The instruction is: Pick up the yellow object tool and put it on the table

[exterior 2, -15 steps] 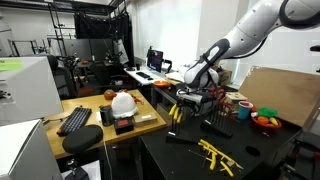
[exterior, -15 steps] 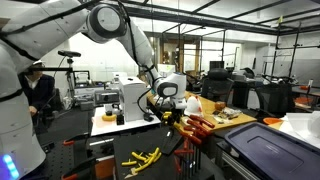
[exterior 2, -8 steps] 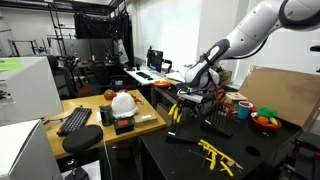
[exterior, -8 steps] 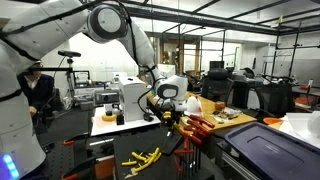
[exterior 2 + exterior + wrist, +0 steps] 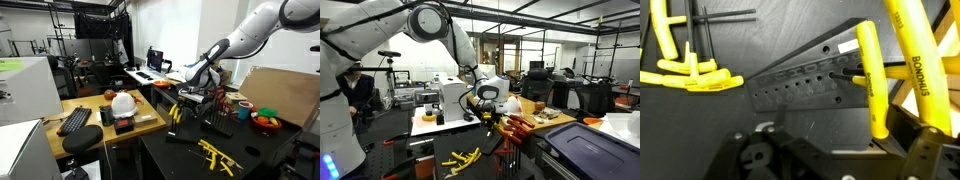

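Yellow tool, a T-handle hex key, stands w/ its shaft in a hole of the black rack, not lifted. Beside it, a 2nd handle, also yellow, marked BONDHUS, runs at an angle across the frame corner. Gripper is released: jaws wide, the yellow tool's handle end btwn them. It hovers just over the rack, w/ the yellow tool close to one finger; can't tell if they touch. Loose keys, yellow, lie flat on the black table near the rack. In both exterior views the gripper hangs over the table's far part, loose keys nearer the front.
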### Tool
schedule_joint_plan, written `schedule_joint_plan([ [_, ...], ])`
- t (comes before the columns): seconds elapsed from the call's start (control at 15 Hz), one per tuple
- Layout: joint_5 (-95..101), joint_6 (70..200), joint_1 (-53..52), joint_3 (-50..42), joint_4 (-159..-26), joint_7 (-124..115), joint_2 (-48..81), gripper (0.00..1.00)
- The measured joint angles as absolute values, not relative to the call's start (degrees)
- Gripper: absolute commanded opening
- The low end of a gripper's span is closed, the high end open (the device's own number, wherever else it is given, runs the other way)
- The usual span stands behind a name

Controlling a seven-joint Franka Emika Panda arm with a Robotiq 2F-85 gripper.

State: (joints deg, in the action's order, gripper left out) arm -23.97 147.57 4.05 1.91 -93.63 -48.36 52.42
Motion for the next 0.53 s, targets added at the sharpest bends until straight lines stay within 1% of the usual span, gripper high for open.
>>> schedule_joint_plan([
  [0.53,-25.3,147.8,4.2,2.0,-93.6,-47.1,52.4,1.00],
])
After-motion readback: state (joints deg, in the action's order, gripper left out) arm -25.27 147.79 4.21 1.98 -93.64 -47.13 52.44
